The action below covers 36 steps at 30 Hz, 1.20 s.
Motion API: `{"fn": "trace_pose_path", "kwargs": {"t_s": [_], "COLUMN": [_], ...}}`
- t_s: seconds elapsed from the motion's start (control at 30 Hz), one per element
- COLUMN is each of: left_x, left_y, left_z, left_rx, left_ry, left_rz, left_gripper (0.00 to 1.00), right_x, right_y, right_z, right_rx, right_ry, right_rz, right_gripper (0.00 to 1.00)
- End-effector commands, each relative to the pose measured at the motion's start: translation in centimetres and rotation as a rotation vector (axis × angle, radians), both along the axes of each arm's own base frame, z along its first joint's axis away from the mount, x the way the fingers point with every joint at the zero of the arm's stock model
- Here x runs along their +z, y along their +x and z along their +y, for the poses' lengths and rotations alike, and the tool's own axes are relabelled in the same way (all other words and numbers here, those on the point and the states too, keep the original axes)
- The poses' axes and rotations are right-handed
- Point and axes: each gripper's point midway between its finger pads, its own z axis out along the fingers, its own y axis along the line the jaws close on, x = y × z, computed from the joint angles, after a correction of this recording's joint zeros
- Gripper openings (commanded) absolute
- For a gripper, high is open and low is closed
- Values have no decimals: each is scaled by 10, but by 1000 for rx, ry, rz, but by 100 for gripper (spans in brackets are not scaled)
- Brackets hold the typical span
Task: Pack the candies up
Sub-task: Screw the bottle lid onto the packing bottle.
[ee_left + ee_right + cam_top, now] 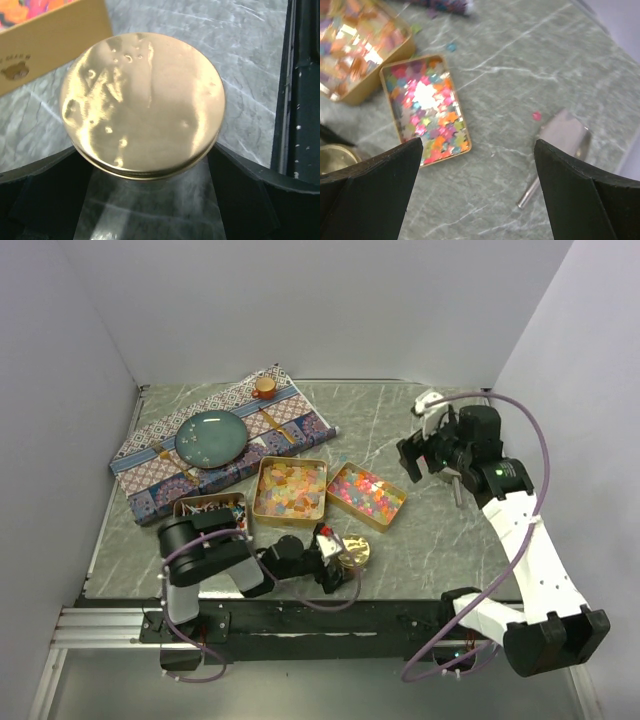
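A grey-green marbled tabletop (400, 430) carries a patterned cloth at far left, with a teal plate (211, 437) on it and a small orange-brown round piece (264, 387) at its far end. Three gold tins lie nearer: left tin (210, 497), middle tin (288, 522), right tin (55, 45). Just near the right one lies a shiny round gold lid (142, 105). A metal scoop (565, 135) lies to the right.

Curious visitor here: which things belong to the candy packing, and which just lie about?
Job: red-white-black mixed candies; pale yellow-orange square candies; bright pink-orange-yellow candies; silver metal scoop.
Lying about: round teal plate; patterned blue cloth.
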Motion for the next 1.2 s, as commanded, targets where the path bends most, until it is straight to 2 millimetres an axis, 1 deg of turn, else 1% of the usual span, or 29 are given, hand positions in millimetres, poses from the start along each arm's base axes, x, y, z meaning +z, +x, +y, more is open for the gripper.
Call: {"fn": "trace_pose_path", "kwargs": {"t_s": [0.0, 0.03, 0.07, 0.1, 0.13, 0.17, 0.2, 0.23, 0.27, 0.3, 0.33, 0.37, 0.4, 0.47, 0.5, 0.57, 0.63, 0.67, 0.7, 0.73, 0.8, 0.83, 0.87, 0.9, 0.93, 1.0, 1.03, 1.07, 1.17], "left_x": [4, 2, 3, 2, 3, 2, 1, 1, 2, 1, -2, -5, -6, -10, -11, -13, -15, -18, -25, -26, -26, -26, -27, -28, -28, -29, -32, -33, -34], "left_y": [-9, -10, -15, -17, -18, -20, -18, -16, -15, -13, -12, -11, -9, -11, -11, -12, -10, -10, -10, -11, -12, -14, -16, -18, -18, -17, -17, -15, -14], "left_z": [-7, -10, -13, -14, -16, -17, -17, -18, -18, -18, -19, -19, -20, -21, -21, -22, -21, -22, -21, -23, -22, -23, -23, -23, -23, -24, -23, -22, -22], "left_rx": [-39, -45, -57, -61, -64, -65, -45, -36, -33, -27, -23, -16, -12, -15, -9, -12, -3, 2, 5, -2, -8, -17, -30, -37, -36, -37, -35, -30, -13], "left_ry": [-73, -69, -70, -69, -72, -69, -66, -62, -66, -63, -59, -47, -44, -41, -40, -35, -26, -18, 9, 10, 9, 9, 11, 13, 13, 21, 34, 36, 37], "left_rz": [-150, -155, -164, -167, -169, -167, -158, -156, -158, -166, -169, -167, -166, -153, -139, -135, -132, -115, -101, -94, -93, -92, -88, -86, -84, -90, -89, -89, -74], "left_gripper": [98, 98, 98, 98, 98, 99, 99, 99, 99, 99, 99, 99, 99, 95, 92, 86, 84, 83, 82, 81, 78, 72, 58, 51, 35, 18, 4, 1, 1], "right_x": [-39, -45, -56, -67, -74, -82, -92, -98, -101, -115, -119, -126, -143, -152, -163, -169, -173, -172, -171, -175, -175, -178, -180, -180, -183, -185, -188, -188, -190], "right_y": [-18, -23, -24, -36, -45, -51, -64, -71, -79, -94, -103, -108, -126, -139, -149, -155, -158, -156, -155, -154, -148, -148, -147, -146, -148, -150, -151, -152, -154], "right_z": [21, 26, 28, 30, 35, 42, 45, 49, 56, 58, 59, 58, 60, 61, 62, 67, 77, 81, 87, 91, 99, 102, 104, 107, 109, 112, 112, 113, 110], "right_rx": [236, 279, 340, 394, 466, 572, 629, 683, 779, 846, 907, 990, 1070, 1178, 1226, 1280, 1303, 1309, 1317, 1326, 1330, 1338, 1341, 1344, 1356, 1364, 1365, 1370, 1371], "right_ry": [-37, -25, -58, -70, -80, -135, -154, -174, -221, -248, -284, -349, -378, -432, -441, -445, -409, -396, -380, -369, -363, -357, -356, -351, -344, -340, -335, -337, -345], "right_rz": [87, 116, 143, 196, 218, 208, 241, 241, 199, 223, 198, 151, 164, 93, 96, 76, 96, 97, 96, 117, 102, 108, 108, 99, 107, 117, 136, 139, 155], "right_gripper": [100, 100, 100, 100, 100, 100, 100, 100, 100, 100, 100, 100, 100, 100, 100, 100, 100, 100, 100, 100, 100, 100, 100, 100, 100, 100, 100, 100, 100]}}
